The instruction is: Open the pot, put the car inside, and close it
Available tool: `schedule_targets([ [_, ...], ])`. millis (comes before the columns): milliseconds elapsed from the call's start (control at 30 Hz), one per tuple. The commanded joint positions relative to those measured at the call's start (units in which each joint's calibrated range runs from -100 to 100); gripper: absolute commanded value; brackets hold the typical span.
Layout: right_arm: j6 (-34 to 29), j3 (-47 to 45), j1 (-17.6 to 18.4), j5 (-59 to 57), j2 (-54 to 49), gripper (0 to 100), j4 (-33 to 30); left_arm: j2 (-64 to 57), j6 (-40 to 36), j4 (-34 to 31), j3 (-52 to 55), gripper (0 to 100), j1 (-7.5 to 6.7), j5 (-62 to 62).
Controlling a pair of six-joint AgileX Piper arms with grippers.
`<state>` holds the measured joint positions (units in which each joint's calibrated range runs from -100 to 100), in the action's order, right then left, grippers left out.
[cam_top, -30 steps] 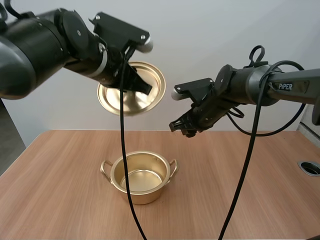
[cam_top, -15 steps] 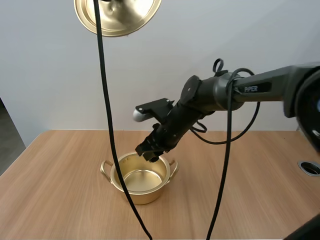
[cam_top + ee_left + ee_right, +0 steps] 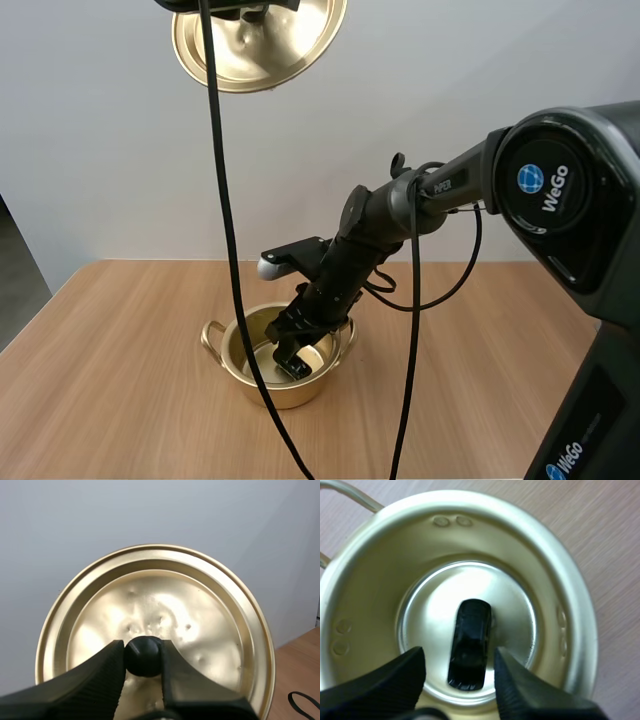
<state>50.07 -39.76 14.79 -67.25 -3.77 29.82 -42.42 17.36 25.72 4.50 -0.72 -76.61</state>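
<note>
The right arm's large round black joint cover (image 3: 556, 182), close to the camera in the high view, bears the brand "WeGo" in white letters. The word runs slantwise up the cover, beside a round blue-and-white globe emblem. The black column (image 3: 585, 430) below that cover carries "WeGo" in white again, also written on a slant, with part of the same blue emblem at its lower end. Farther off, the slim grey link (image 3: 447, 183) of the same arm, the one that slopes down to the pot (image 3: 235, 375), shows the small white word "PIPER" along its side.
</note>
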Motion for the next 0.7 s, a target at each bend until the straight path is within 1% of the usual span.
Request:
schedule_targets([
  [0, 0.1, 0.0, -0.1, -0.1, -0.1, 64, 0.0, 0.0, 0.0, 0.0, 0.1, 0, 0.04, -1.0],
  [67, 0.1, 0.0, -0.2, -0.1, -0.9, 47, 0.0, 0.0, 0.0, -0.1, 0.1, 0, 0.04, -2.6],
  [100, 0.1, 0.0, -0.6, -0.1, -1.7, 41, 0.0, 0.0, 0.0, -0.1, 0.1, 0, 0.04, -3.3],
  [167, 0.1, 0.0, -1.9, 0.1, -4.3, 25, 0.0, 0.0, -0.1, -0.4, 0.1, 0, 0.04, -5.0],
  [200, -0.3, 0.0, -2.7, 0.6, -5.5, 14, 0.3, 0.0, -0.5, -0.4, 0.1, 0, 0.04, -5.7],
  [233, -0.5, 0.0, -4.0, 0.6, -7.6, 2, 0.6, 0.0, -1.0, -0.4, 0.1, 0, 0.04, -6.5],
  [267, -0.5, 0.0, -5.0, 0.7, -9.1, 0, 0.9, 0.0, -1.0, -0.5, 0.1, 0, 0.04, -7.6],
  [367, -2.9, 0.0, -9.2, 2.7, -14.2, 0, 0.6, 0.0, -1.0, -0.9, 0.1, 0, 0.04, -12.8],
  [433, -3.3, 0.0, -12.5, 4.8, -17.4, 0, -0.1, 0.0, -1.0, -1.8, 1.0, 0, 0.04, -16.8],
  [500, -4.3, 0.0, -15.5, 6.8, -19.9, 0, -0.1, 0.0, -0.9, -3.2, 2.9, 0, 0.04, -17.8],
  [567, -4.3, 0.0, -18.6, 9.2, -21.7, 0, -0.1, 0.0, -0.8, -4.9, 6.5, 0, 0.04, -18.0],
  [667, -4.3, 0.0, -21.3, 11.9, -22.9, 0, -0.1, 0.0, 1.1, -4.9, 13.0, 0, 0.04, -17.4],
])
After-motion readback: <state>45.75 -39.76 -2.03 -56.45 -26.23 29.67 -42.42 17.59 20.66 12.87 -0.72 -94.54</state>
